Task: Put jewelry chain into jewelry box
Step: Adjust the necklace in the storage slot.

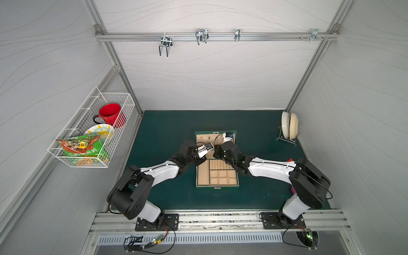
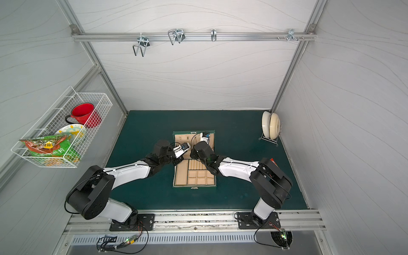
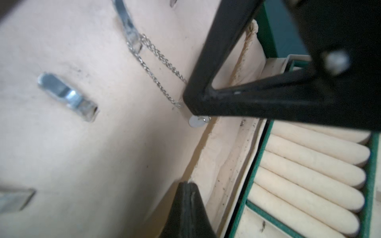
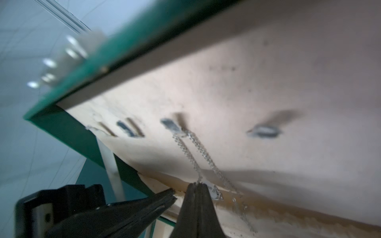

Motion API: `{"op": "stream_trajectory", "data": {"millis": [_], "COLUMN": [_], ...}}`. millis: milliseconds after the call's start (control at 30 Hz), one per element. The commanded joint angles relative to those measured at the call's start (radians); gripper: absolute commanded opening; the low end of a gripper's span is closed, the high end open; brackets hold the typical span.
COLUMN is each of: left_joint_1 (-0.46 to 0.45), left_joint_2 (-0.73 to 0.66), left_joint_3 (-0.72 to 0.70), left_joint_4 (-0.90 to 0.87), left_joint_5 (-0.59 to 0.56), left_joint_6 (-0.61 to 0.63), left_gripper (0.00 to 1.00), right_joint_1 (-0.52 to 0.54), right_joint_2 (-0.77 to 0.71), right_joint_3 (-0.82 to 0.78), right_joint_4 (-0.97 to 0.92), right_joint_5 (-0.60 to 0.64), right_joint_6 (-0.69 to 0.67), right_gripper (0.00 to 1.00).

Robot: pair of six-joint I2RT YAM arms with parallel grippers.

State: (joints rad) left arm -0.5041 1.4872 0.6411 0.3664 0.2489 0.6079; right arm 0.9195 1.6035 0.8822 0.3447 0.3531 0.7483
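The jewelry chain (image 3: 162, 59) is hung in the lid of the jewelry box (image 1: 202, 174) and pinched by the right gripper (image 4: 197, 186); the left gripper (image 3: 187, 185) is squeezed together.

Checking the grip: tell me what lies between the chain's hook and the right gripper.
Only the jewelry chain, two strands over lining, hook to right gripper; right wrist view.

One jewelry box (image 1: 203, 174) lies open on the bench (image 1: 167, 132). At its lid are two claws, the left claw (image 3: 187, 185) and the right claw (image 4: 197, 185). One jewelry chain (image 3: 158, 55) hangs there in two strands from one lid hook (image 3: 129, 31), with one pendant (image 3: 195, 121) at its end.

Well left of the box, one wire basket (image 1: 125, 101) holds one red mug (image 1: 110, 114), one plate (image 1: 99, 130) and one snack bag (image 1: 79, 144). Well right of the box, one rack (image 1: 287, 139) carries two dishes (image 1: 286, 124). High behind the box, one rail (image 1: 132, 36) bears four hooks (image 1: 201, 36).
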Motion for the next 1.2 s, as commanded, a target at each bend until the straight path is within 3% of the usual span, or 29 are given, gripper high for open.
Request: {"op": "stream_trajectory", "data": {"millis": [0, 300, 667, 767, 867, 967, 1067, 1167], "left_joint_1": [-0.011, -0.011, -0.011, -0.011, -0.011, -0.011, -0.011, -0.011], "left_joint_2": [0.003, 0.009, -0.011, -0.014, -0.013, -0.012, -0.013, -0.013], "left_joint_3": [0.007, 0.023, 0.029, 0.031, 0.037, 0.040, 0.040, 0.040], "left_joint_4": [0.029, 0.035, 0.023, 0.025, 0.021, 0.018, 0.017, 0.016], "left_joint_5": [0.015, -0.025, 0.006, 0.004, 0.003, 0.003, 0.004, 0.005], "left_joint_6": [-0.011, -0.042, -0.059, -0.064, -0.067, -0.069, -0.069, -0.070], "left_gripper": [0.00, 0.00, 0.00, 0.00, 0.00, 0.00, 0.00, 0.00], "right_joint_1": [-0.002, 0.005, 0.014, 0.015, 0.015, 0.014, 0.014, 0.011], "right_joint_2": [-0.043, -0.073, -0.042, -0.043, -0.053, -0.083, -0.139, -0.171], "right_joint_3": [-0.017, -0.037, -0.048, -0.047, -0.047, -0.066, -0.103, -0.122], "right_joint_4": [0.029, -0.012, -0.034, -0.043, -0.061, -0.083, -0.116, -0.149], "right_joint_5": [-0.017, -0.095, -0.125, -0.130, -0.132, -0.120, -0.083, -0.030], "right_joint_6": [-0.011, 0.033, 0.060, 0.059, 0.054, 0.038, 0.013, -0.019], "right_gripper": [0.00, 0.00, 0.00, 0.09, 0.26, 0.37, 0.39, 0.36]}}
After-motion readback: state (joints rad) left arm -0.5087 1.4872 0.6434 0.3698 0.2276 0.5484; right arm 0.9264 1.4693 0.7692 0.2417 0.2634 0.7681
